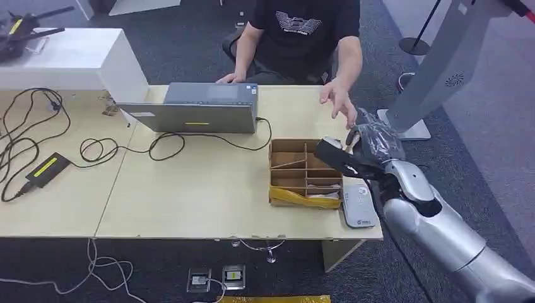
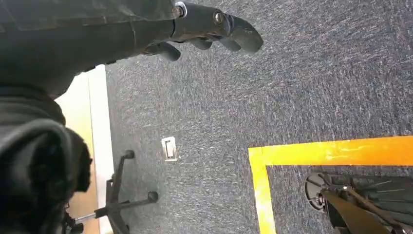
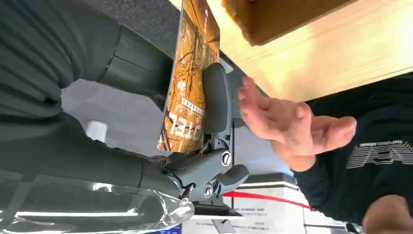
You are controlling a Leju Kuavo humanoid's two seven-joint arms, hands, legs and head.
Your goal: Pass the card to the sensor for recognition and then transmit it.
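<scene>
The pale wooden surface (image 1: 189, 189) lies below the right hand (image 1: 369, 148), with a grey laptop (image 1: 195, 107) well off to the far side of it. Just beside the hand sits a divided cardboard box (image 1: 306, 173), and near the wrist, at the surface's edge, lies the flat grey sensor (image 1: 358, 205). A person's hand (image 1: 337, 101) reaches in close ahead of the fingers.

The right hand is clamped on the card (image 3: 190, 83), pinched flat between thumb and fingers. The card looks thin, stiff and light, with a glossy printed face that could slide; holding it across the flat faces near one end seems best, leaving the rest free to present to the sensor or to the person.

The head view places hand, sensor and box together but barely resolves the card. The right wrist view shows the card's orange print and how the fingers grip it. In the left wrist view the left hand (image 2: 204, 29) hangs over carpet, fingers loosely apart, holding nothing.
</scene>
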